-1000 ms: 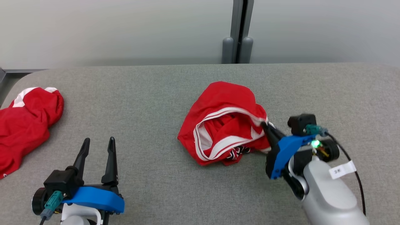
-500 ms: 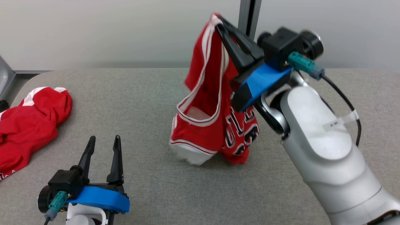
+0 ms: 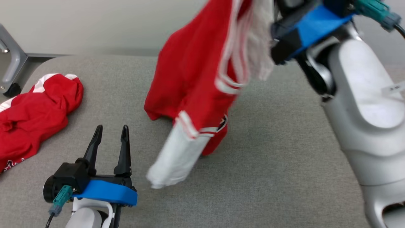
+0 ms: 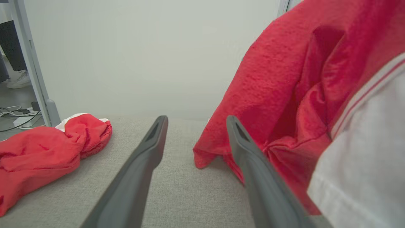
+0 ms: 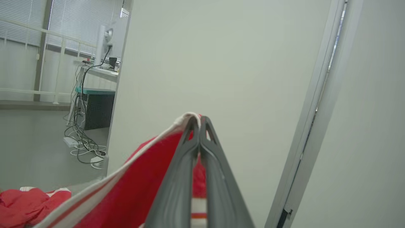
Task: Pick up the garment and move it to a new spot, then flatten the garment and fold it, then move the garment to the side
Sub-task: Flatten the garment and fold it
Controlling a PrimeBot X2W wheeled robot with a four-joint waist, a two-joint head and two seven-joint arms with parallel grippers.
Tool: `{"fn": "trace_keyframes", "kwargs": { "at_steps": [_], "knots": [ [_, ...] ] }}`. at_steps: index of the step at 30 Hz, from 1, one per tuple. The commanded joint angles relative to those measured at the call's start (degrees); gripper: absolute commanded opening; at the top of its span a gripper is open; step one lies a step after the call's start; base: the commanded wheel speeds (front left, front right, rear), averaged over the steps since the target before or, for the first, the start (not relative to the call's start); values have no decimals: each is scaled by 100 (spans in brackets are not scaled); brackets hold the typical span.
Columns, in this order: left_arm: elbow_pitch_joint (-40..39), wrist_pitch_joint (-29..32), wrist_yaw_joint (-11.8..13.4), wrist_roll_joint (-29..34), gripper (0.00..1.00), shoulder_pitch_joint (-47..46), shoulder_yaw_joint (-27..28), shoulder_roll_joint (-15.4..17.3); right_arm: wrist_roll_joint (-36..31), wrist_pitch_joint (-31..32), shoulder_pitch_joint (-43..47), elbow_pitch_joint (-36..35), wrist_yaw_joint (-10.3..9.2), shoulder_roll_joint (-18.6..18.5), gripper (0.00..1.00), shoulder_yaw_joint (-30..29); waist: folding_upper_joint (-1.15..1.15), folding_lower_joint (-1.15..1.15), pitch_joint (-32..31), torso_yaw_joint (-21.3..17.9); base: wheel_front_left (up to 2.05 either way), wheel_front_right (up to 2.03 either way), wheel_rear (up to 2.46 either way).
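Over at the worktop's (image 3: 278, 152) left end a spare red top (image 3: 34, 117) lies crumpled, not our concern. The left pincer (image 3: 112, 127) sits low over the worktop's near left part, fingers spread, holding nothing. The garment (image 3: 186, 72) hangs above the worktop's middle. Its white lower end is at or just off the surface, too blurry to call. The right pincer (image 5: 198, 122) is pressed together on its white-trimmed edge, up high. I'd say it's step one, the pick-and-move. Next comes a carry to a free patch of worktop, with a fast swing and release.
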Motion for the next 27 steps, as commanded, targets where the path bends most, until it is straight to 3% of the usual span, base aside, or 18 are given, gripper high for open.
{"fn": "trace_keyframes", "kwargs": {
  "at_steps": [1,7,15,17,22,27],
  "knots": [
    [-28,-13,-35,19,100,-110,-26,-31,-27,22,315,122,0,-221,0,-148,0,0,129,97,0,0,0],
    [-68,-33,-98,62,100,-348,-114,-81,-56,-89,852,884,1,-899,0,-862,0,0,595,298,0,0,0],
    [-79,-69,-226,182,100,-785,-278,-235,-480,-373,463,2251,1,-1366,0,-1339,0,0,1051,725,0,0,0],
    [-67,-80,-243,196,100,-832,-285,-255,-454,-164,401,2603,1,-1270,100,-1379,0,0,1066,757,0,0,0],
    [13,-94,-243,230,100,-816,-279,-295,-341,317,351,3200,1,-1100,100,-1271,0,0,900,681,0,0,0],
    [92,-99,-242,183,100,-613,-234,-247,93,399,884,3155,1,-829,100,-1038,0,0,552,419,0,0,0]
  ]
}}
